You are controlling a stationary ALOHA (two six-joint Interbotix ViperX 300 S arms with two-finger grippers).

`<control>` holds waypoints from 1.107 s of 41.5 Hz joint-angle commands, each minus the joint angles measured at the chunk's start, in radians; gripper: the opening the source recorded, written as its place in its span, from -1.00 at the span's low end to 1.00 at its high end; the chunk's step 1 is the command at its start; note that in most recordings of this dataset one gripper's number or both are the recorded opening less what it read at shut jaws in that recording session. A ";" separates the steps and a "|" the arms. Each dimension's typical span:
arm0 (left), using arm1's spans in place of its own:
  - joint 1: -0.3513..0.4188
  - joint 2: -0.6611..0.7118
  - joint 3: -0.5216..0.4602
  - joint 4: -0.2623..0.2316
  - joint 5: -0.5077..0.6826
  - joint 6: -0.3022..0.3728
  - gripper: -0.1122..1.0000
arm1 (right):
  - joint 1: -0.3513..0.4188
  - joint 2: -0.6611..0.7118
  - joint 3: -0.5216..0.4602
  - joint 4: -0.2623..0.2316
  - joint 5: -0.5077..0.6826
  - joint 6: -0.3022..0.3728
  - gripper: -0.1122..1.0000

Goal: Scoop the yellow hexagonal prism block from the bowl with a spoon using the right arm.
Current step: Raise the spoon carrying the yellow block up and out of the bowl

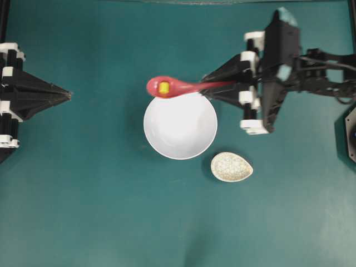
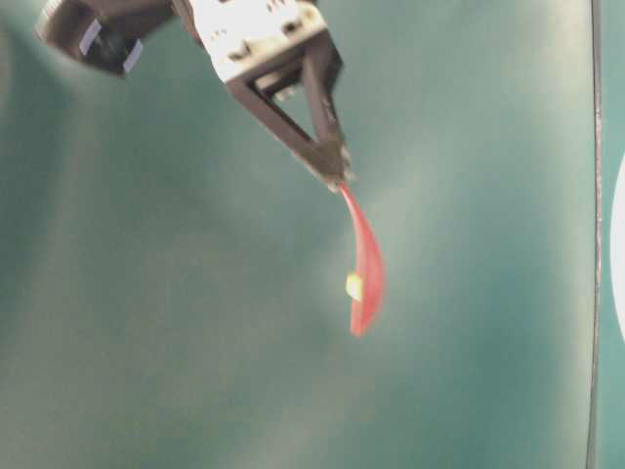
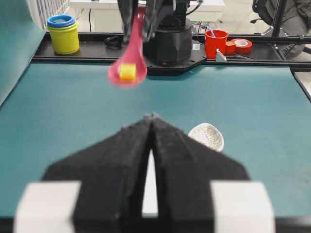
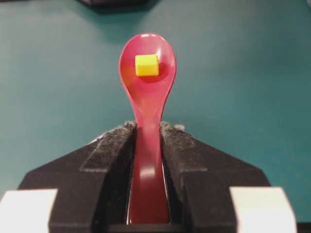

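**Block lifted clear of the bowl; scoop essentially complete**

Right wrist view, nearest first: the right gripper [image 4: 147,141] has its jaws pinched on the handle of the pink-red spoon [image 4: 147,97], whose oval head points away from the camera. The yellow hexagonal prism block [image 4: 146,65] sits inside that head. Overhead, the spoon's head hangs at the far rim of the white bowl [image 1: 180,130], which now appears empty; the table-level view shows the spoon raised in the air. The speckled oval dish [image 1: 231,167] lies just beside the bowl, toward the table's near right. At the left edge, the left gripper [image 1: 68,95] idles, jaws pressed together. Judged remaining: only keeping the spoon level so the block stays put.
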 commanded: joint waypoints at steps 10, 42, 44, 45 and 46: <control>0.002 0.003 -0.021 0.003 -0.009 -0.005 -0.80 | 0.000 -0.098 0.032 0.002 -0.020 0.003 -0.37; 0.002 0.002 -0.023 0.003 -0.009 -0.006 -0.80 | 0.000 -0.101 0.034 0.005 -0.012 0.003 -0.37; 0.002 0.002 -0.023 0.003 -0.009 -0.006 -0.80 | 0.002 -0.103 0.034 0.005 -0.014 0.003 -0.37; 0.002 0.002 -0.023 0.003 -0.009 -0.006 -0.80 | 0.000 -0.101 0.034 0.005 -0.015 0.003 -0.37; 0.002 0.000 -0.023 0.002 -0.009 -0.006 -0.80 | 0.002 -0.101 0.034 0.005 -0.017 0.003 -0.37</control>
